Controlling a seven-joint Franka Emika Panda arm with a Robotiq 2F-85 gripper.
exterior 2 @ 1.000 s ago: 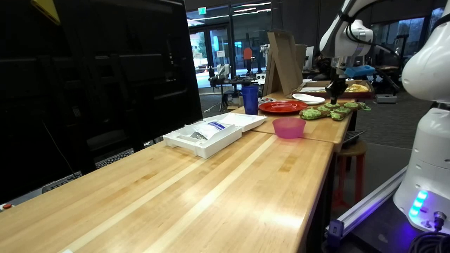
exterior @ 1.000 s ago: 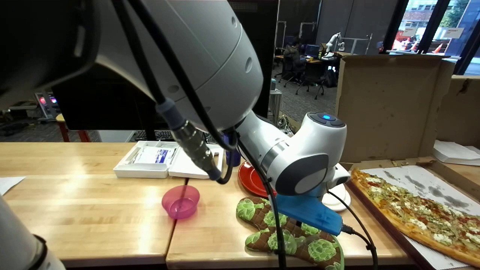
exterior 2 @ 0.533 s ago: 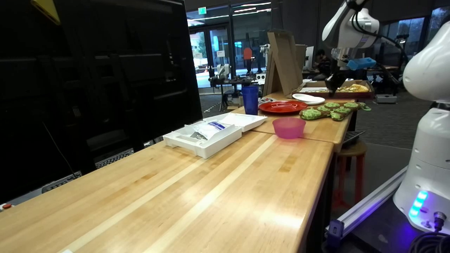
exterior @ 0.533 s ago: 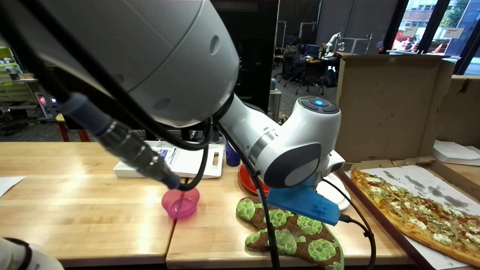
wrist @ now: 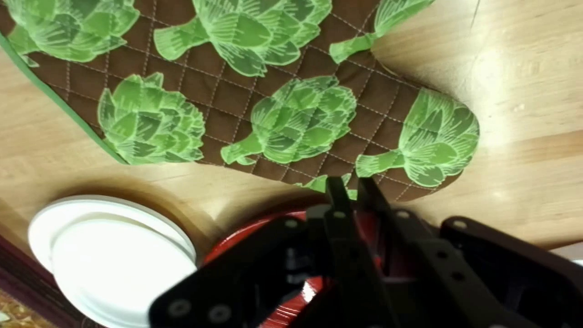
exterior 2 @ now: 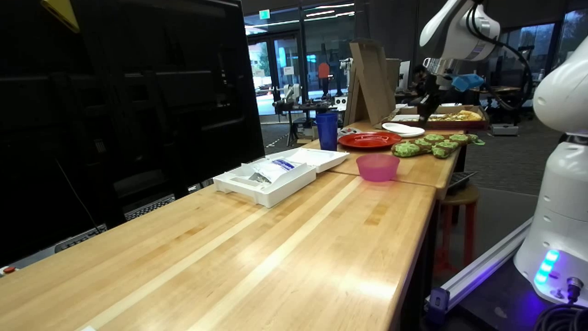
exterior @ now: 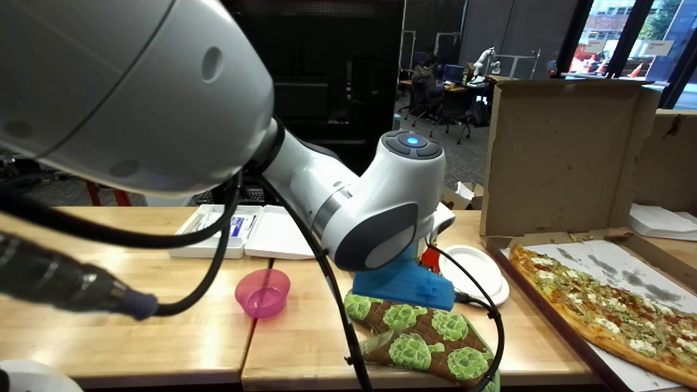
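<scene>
Lying below the gripper (wrist: 350, 180) (jaws slightly parted, holding nothing), the oven mitt (wrist: 227, 102) seems just apart.

Glare pools on the tabletop (exterior 2: 358, 287), the white plates (wrist: 123, 273) wash out — and the cable connector (exterior: 68, 279) is blurred.

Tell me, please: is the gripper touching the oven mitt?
Apart: in an exterior view, the gripper ends higher than the oven mitt, with a visible gap between them.
</scene>
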